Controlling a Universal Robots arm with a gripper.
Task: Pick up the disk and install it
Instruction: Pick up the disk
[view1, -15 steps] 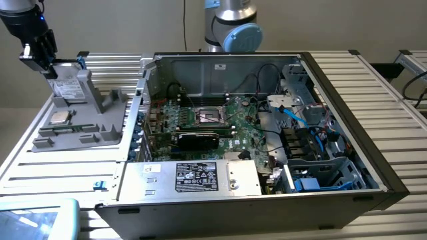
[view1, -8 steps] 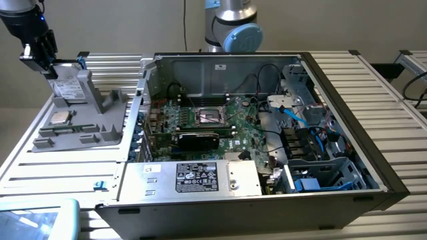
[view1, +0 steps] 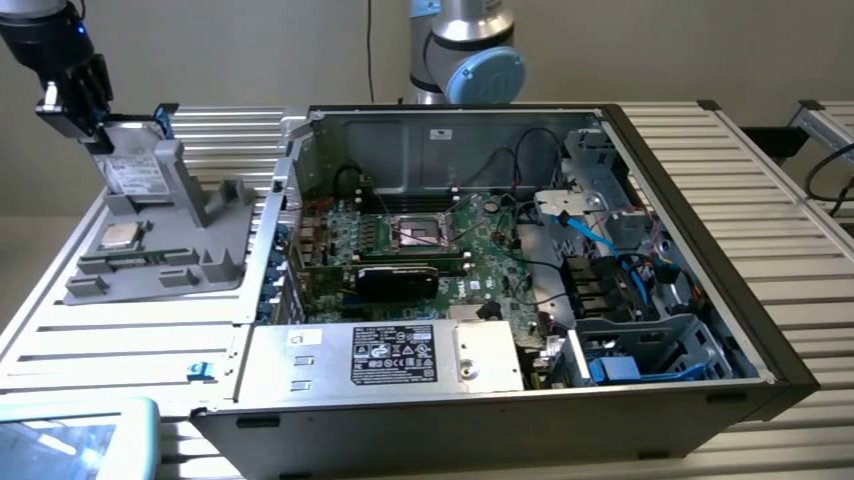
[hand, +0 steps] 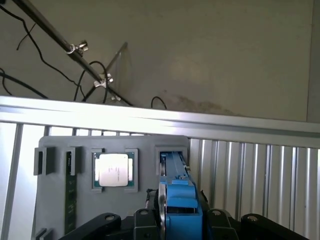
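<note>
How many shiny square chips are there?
1. The chip lies flat on the grey tray, beside the standing disk, at the exterior view's left. More may be hidden inside the computer case.

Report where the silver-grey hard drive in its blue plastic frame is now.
The silver-grey hard drive stands on edge in the grey plastic holder at the exterior view's left, next to the square silver processor chip and outside the open computer case.
</note>
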